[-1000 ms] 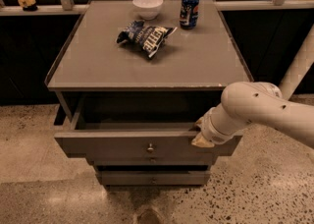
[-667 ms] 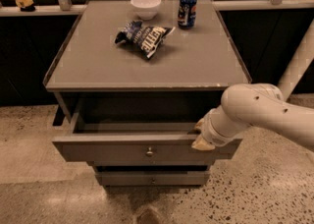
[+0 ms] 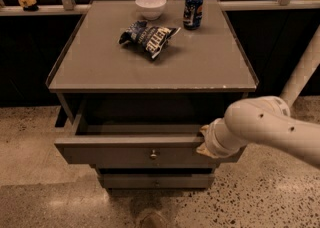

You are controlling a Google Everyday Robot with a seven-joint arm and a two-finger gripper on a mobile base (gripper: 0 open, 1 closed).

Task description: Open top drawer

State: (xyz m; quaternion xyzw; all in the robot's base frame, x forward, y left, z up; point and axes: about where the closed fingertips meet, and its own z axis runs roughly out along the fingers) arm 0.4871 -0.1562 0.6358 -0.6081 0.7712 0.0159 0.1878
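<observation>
Your gripper (image 3: 204,141) sits at the right end of the top drawer (image 3: 110,154), against the upper edge of its front panel, with the pale arm (image 3: 270,127) reaching in from the right. The wrist covers most of the gripper, so you cannot tell whether it is clenched or released.

The top drawer stands partly open. Its grey front juts out from under the table (image 3: 210,72), and a dark gap shows behind it. The small round knob (image 3: 153,155) is at the middle of the front, well to the left of your gripper and not touched by it. Below, a narrower grey drawer (image 3: 155,181) sits closed, set back from the open one.

On the table, a white bowl (image 3: 150,6) and a blue drink can (image 3: 193,10) stand near the far edge. A crumpled blue chip bag (image 3: 148,36) lies just in front of the bowl. The speckled floor (image 3: 40,172) spreads around the table.
</observation>
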